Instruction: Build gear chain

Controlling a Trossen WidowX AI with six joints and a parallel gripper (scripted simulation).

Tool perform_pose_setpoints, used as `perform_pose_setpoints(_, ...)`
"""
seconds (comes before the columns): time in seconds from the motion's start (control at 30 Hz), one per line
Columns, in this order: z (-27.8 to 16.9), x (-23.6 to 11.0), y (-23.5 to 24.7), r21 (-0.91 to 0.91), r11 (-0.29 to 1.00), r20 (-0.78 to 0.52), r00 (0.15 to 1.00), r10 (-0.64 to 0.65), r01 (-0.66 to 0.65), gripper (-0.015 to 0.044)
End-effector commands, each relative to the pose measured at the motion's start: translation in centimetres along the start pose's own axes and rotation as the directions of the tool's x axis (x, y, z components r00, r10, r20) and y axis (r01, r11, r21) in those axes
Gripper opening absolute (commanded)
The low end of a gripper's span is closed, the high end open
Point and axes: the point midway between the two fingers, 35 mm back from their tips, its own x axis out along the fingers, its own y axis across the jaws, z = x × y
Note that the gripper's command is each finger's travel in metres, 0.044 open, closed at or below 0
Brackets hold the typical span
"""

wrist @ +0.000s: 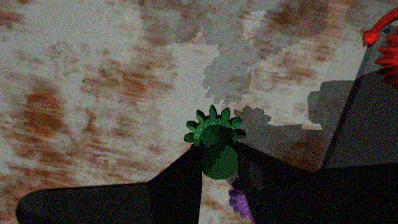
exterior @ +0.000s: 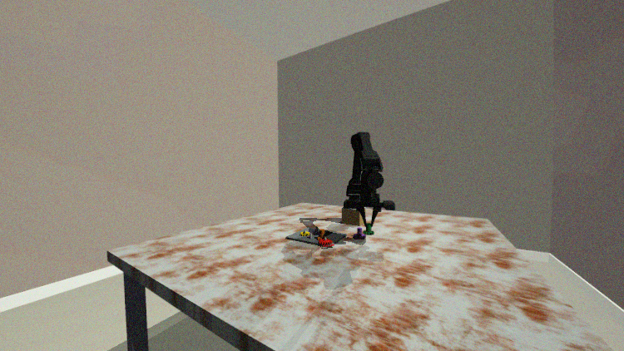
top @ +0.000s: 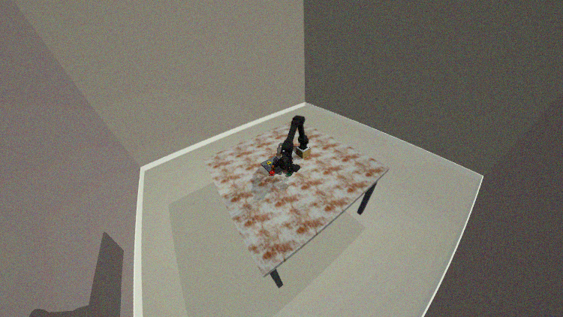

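My gripper [exterior: 368, 224] [wrist: 217, 152] is shut on the stem of the green gear [top: 288, 173] [exterior: 368, 229] [wrist: 219, 162] and holds it upright, a little above the table, to the right of the board in the exterior view. The purple gear [exterior: 359, 234] [wrist: 240, 202] stands on the table close by, partly hidden by a finger in the wrist view. The red gear [top: 272, 173] [exterior: 324, 243] [wrist: 391, 57] and the yellow gear [top: 269, 162] [exterior: 305, 234] are on the grey board [top: 264, 165] [exterior: 293, 238] [wrist: 350, 135]. An orange piece [exterior: 322, 234] stands behind the red gear. Pegs are too small to tell apart.
A tan block [top: 303, 152] [exterior: 350, 216] stands on the table behind the board, near the arm's base. The red arrow [wrist: 370, 37] lies beside the red gear. Arm shadows fall across the table [top: 299, 204] [exterior: 270, 279].
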Motion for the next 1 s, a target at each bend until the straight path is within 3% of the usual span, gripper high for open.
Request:
perform_pose_setpoints(0.0,0.2,-1.4,0.0,-0.005,1.0,0.001,1.0,0.001,-0.001,0.0)
perform_pose_setpoints(0.97,-0.4,-9.8,0.0,-0.005,1.0,0.001,1.0,0.001,-0.001,0.0)
